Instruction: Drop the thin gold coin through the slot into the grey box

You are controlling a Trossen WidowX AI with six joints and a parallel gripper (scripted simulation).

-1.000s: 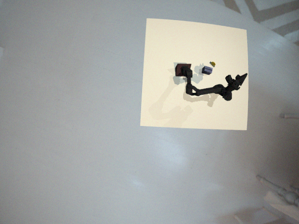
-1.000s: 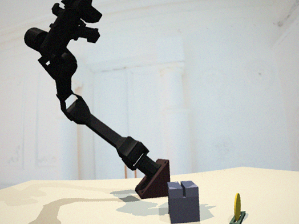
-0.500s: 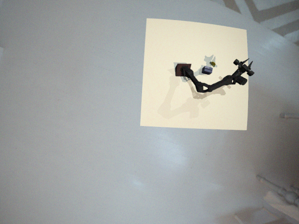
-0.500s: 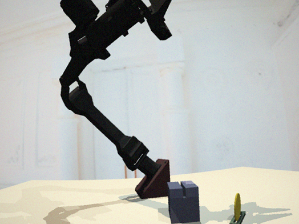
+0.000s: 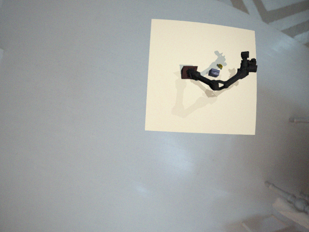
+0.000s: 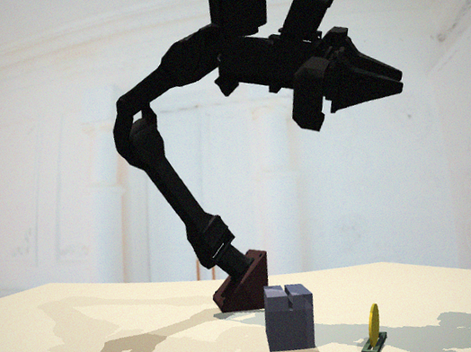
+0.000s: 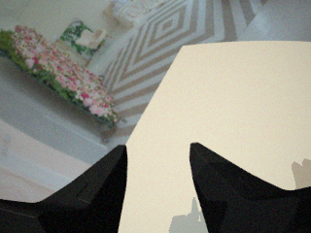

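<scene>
The gold coin (image 5: 219,65) (image 6: 373,324) stands on its edge in the dark-green holder (image 6: 379,344) on the table. The closed grey box (image 5: 214,74) (image 6: 291,328) stands beside it, between the holder and the arm's base. The dark slot (image 6: 289,299) shows in its lid. My gripper (image 6: 401,81) (image 7: 158,151) is partly open, with nothing between its fingers. It is high above the table, well away from coin and box. In the wrist view neither coin, holder nor box shows.
The dark-red base (image 5: 185,72) (image 6: 249,287) of the arm stands on the cream table (image 5: 174,37) (image 6: 432,293) (image 7: 233,87), behind the box in the exterior view. The table's edge and the striped floor (image 7: 141,63) beyond it show in the wrist view.
</scene>
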